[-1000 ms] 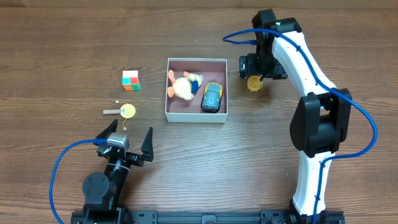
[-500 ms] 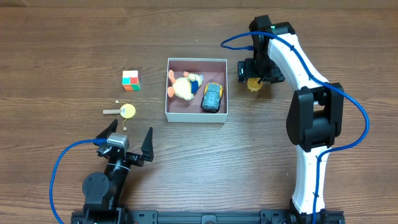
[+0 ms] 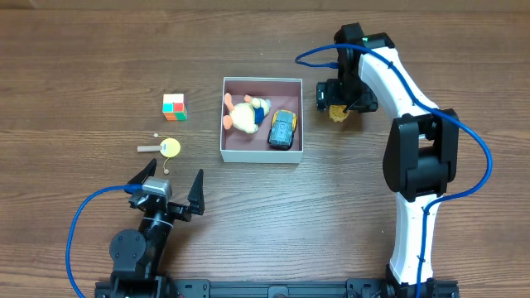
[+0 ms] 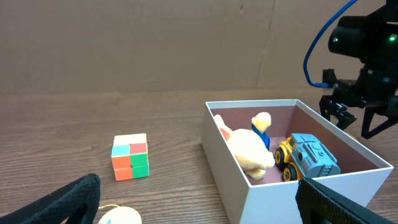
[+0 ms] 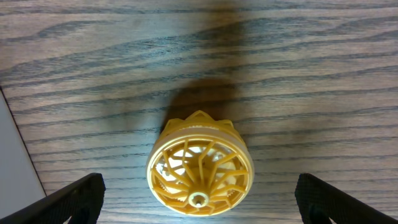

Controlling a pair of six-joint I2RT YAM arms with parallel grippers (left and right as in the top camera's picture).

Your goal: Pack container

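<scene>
Yellow toy [image 5: 200, 165] near container [image 3: 262, 157] wall, between wide-set right end effector [image 5: 199, 193] fingers

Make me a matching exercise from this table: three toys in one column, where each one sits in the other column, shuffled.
Things:
1. colour cube
2. toy truck
3. yellow spoked toy

Places:
A. on the table under the right gripper
B. in the container beside the plush toy
C. on the table, on the left gripper's side of the container

Pairs: 1-C, 2-B, 3-A
</scene>
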